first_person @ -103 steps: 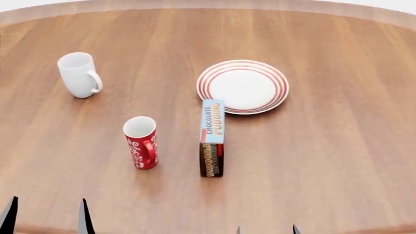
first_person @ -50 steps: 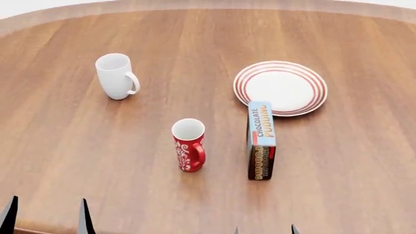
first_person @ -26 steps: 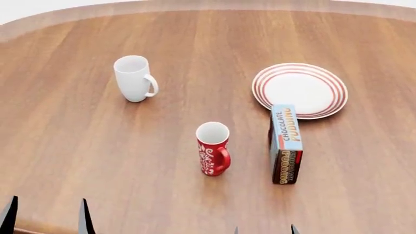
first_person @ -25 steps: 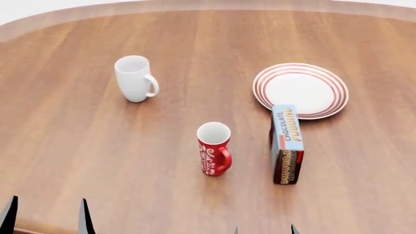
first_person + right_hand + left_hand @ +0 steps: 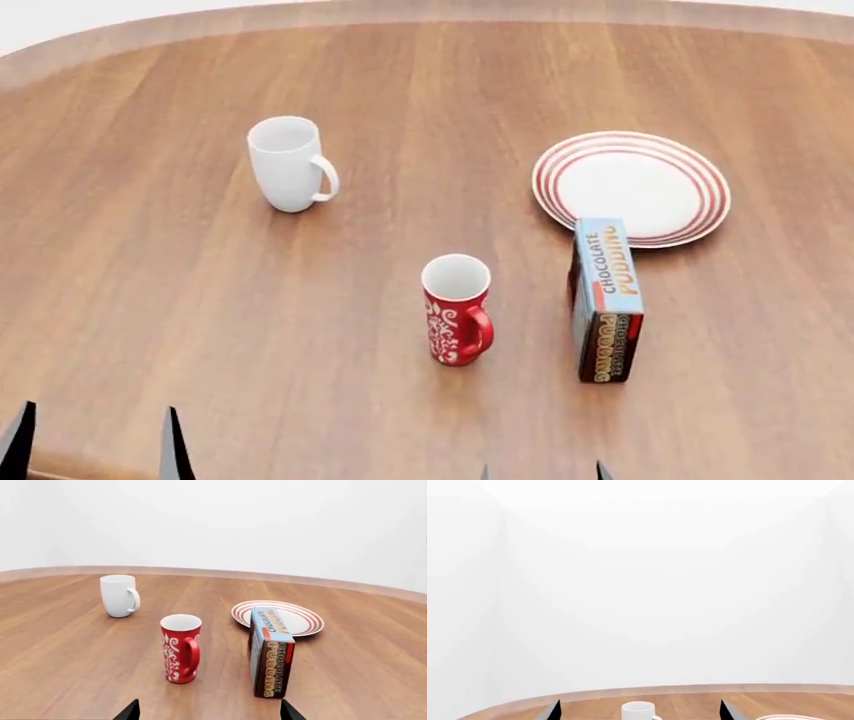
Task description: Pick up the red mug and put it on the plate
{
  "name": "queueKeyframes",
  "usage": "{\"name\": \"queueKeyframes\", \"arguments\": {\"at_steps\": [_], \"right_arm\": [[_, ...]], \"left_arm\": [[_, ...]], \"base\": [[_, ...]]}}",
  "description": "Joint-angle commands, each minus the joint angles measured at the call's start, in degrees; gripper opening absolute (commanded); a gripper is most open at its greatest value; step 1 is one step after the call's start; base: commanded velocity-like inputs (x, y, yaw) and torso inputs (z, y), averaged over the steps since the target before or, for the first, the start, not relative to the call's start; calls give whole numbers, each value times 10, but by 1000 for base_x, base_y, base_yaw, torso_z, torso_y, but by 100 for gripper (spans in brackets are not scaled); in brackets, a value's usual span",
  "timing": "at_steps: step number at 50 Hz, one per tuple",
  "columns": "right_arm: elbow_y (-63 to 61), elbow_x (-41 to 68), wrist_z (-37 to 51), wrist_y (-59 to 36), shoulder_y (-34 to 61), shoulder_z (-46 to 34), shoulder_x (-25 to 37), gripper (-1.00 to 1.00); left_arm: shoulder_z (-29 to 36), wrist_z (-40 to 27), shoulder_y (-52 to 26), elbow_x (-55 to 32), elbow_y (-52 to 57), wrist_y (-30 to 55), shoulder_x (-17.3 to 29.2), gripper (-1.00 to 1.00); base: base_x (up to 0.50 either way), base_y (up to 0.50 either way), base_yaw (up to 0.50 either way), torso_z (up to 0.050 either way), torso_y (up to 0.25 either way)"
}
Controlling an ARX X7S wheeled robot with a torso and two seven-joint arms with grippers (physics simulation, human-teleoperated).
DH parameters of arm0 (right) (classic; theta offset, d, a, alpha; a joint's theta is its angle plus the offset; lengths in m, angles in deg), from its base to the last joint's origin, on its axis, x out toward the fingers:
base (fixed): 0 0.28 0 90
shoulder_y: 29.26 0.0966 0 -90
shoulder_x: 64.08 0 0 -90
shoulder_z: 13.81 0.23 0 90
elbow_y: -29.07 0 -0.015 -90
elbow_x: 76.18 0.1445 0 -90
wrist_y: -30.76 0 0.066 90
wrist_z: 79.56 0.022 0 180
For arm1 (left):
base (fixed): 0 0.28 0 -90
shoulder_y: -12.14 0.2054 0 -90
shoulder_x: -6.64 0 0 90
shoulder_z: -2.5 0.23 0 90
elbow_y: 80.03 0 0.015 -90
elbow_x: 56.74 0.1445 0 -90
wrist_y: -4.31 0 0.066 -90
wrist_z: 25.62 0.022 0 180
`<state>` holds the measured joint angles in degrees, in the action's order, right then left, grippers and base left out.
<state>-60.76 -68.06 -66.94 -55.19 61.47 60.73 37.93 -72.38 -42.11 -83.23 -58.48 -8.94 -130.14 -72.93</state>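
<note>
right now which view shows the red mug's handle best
The right wrist view: the red mug stands close, its handle pointing mostly toward the camera, slightly right. The head view looks down on it, foreshortening the handle. The left wrist view misses it.

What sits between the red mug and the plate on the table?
The chocolate pudding box stands upright between the red mug and the plate, its far end at the plate's near rim. Head and right wrist views both show it.

Red mug (image 5: 457,311): upright, white-patterned, white inside, handle facing front-right, lower centre of head view. Plate (image 5: 633,187): white, red-ringed, flat, upper right, apart from the mug.
</note>
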Motion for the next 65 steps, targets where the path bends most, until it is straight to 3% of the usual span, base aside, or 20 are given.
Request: {"name": "queueKeyframes", "arguments": {"at_steps": [1, 65], "right_arm": [[1, 0, 6, -5, 2, -2, 2, 100], [4, 14, 17, 5, 6, -20, 16, 100]], "left_arm": [[3, -4, -1, 0, -2, -3, 2, 100], [21, -18, -6, -6, -7, -14, 12, 100]], "base": [[0, 0, 0, 0, 0], [201, 0, 0, 0, 0]]}}
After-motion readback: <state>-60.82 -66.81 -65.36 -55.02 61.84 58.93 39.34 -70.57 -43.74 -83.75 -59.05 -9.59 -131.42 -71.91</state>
